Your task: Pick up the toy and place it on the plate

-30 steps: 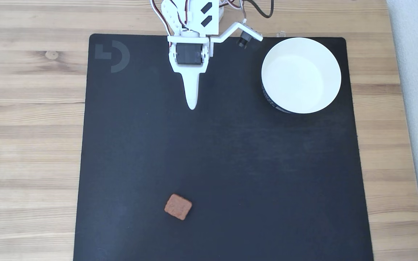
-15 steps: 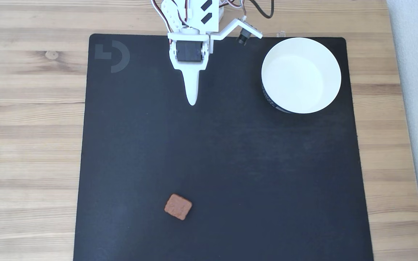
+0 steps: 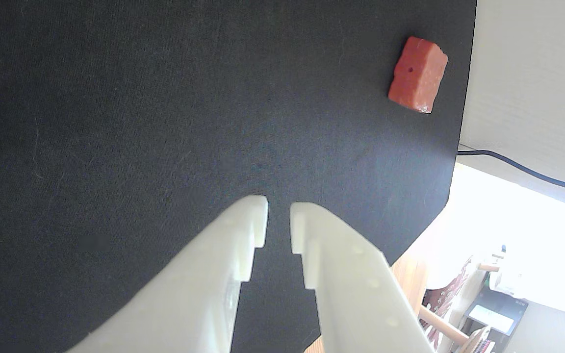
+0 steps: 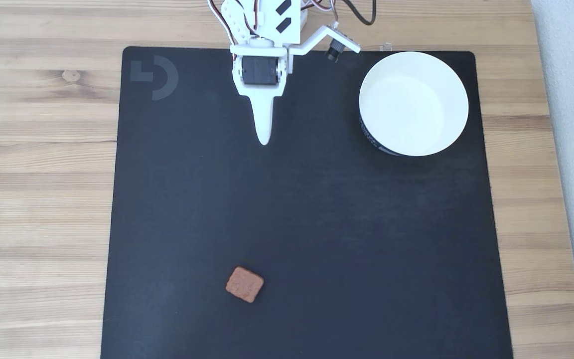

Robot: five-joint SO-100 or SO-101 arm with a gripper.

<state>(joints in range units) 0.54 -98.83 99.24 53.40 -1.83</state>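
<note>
- Your hand hangs over the far part of the black mat in the fixed view, its white fingers pointing down the picture toward the near edge.
- In the wrist view the hand shows both fingertips with a narrow gap between them; nothing sits in that gap, only bare mat behind it.
- Fingers carry stepped notches on their inner faces.
- The toy lies flat on the mat near its near edge in the fixed view, well apart from your hand and roughly in line below it.
- In the wrist view the toy sits toward the upper right, close to the mat's edge, reddish-brown with a small dark hole on its side face.
- The plate stands at the far right corner of the mat, upright, white inside, a dark printed band on its outer wall, nothing in it.
- Toy and plate are well apart.
- Mat rests on a wood-grain worktop; a grey logo marks its far left corner.
- A dark cable crosses the pale surface past the mat's edge in the wrist view.
</note>
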